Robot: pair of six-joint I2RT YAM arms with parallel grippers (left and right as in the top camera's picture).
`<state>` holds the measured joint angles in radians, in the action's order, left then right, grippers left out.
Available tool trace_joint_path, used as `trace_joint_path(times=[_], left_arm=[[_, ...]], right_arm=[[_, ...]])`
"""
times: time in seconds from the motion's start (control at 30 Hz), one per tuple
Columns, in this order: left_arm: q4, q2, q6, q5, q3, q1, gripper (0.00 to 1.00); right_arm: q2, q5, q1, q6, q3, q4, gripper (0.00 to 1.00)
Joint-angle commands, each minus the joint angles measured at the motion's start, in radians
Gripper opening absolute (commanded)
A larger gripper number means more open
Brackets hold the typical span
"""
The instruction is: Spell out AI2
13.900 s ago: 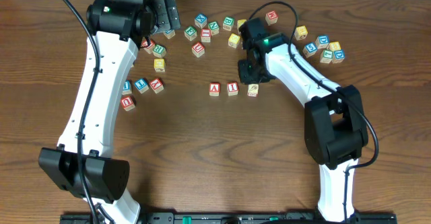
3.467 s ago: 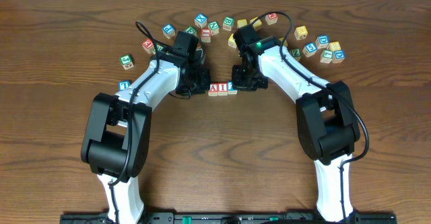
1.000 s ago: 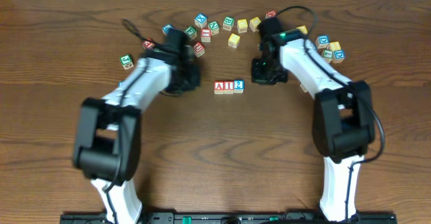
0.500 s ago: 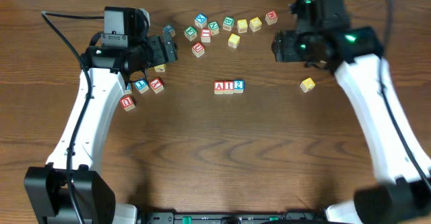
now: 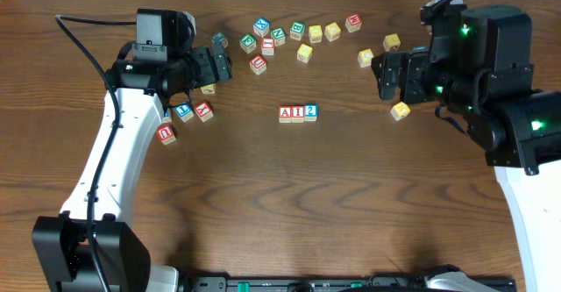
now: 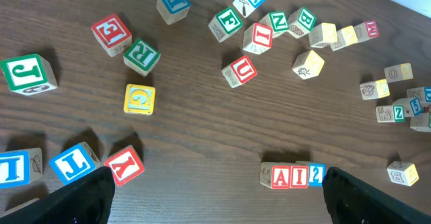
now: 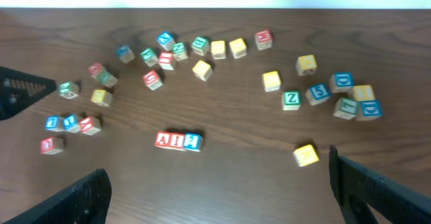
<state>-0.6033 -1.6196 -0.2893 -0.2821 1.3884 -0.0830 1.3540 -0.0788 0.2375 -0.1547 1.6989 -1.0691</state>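
three blocks touching in one short row near the middle of the table (image 5: pixel 280 204): a block (image 5: pixel 286 112), i block (image 5: pixel 298 112), 2 block (image 5: pixel 310 111). long axis left to right, parallel to the table's far edge. characters upright toward the overhead camera, reading a, i, 2. white a and white i on red faces, the 2 in blue and white. well apart from every other block.

from the left wrist, same row low and right of centre, tipped a little off level, characters sharp. from the right wrist, same row left of centre but blurred, only colours clear. also from the right wrist: a blue and green cluster (image 7: pixel 341 82) at the far right, hidden overhead under the right arm (image 5: pixel 491 73).

beyond the row, an arc of loose blocks (image 5: pixel 278 36) along the far side, a lone yellow block (image 5: pixel 401 110) to the right, a red y block (image 5: pixel 203 110) to the left.

left gripper (image 6: pixel 217 183) spread wide, nothing between the fingers, raised above the table. right gripper (image 7: pixel 219 163) likewise spread wide and bare, high over the table.
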Motion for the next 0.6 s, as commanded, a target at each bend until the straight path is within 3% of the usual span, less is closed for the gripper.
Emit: trace_joint_path(times=[0.0, 0.3, 0.43, 0.57], left_arm=[[-0.002, -0.006, -0.003, 0.006, 0.010, 0.003, 0.98], [-0.002, -0.006, -0.003, 0.006, 0.010, 0.003, 0.98], [-0.002, -0.006, -0.003, 0.006, 0.010, 0.003, 0.98], [-0.002, -0.006, -0.003, 0.006, 0.010, 0.003, 0.98]], right_arm=[[-0.021, 0.100, -0.005, 0.016, 0.000, -0.016, 0.99], [-0.062, 0.200, -0.065, 0.016, -0.029, -0.006, 0.99], [-0.159, 0.179, -0.093, 0.084, -0.167, 0.172, 0.99], [-0.339, 0.100, -0.154, 0.128, -0.444, 0.446, 0.99]])
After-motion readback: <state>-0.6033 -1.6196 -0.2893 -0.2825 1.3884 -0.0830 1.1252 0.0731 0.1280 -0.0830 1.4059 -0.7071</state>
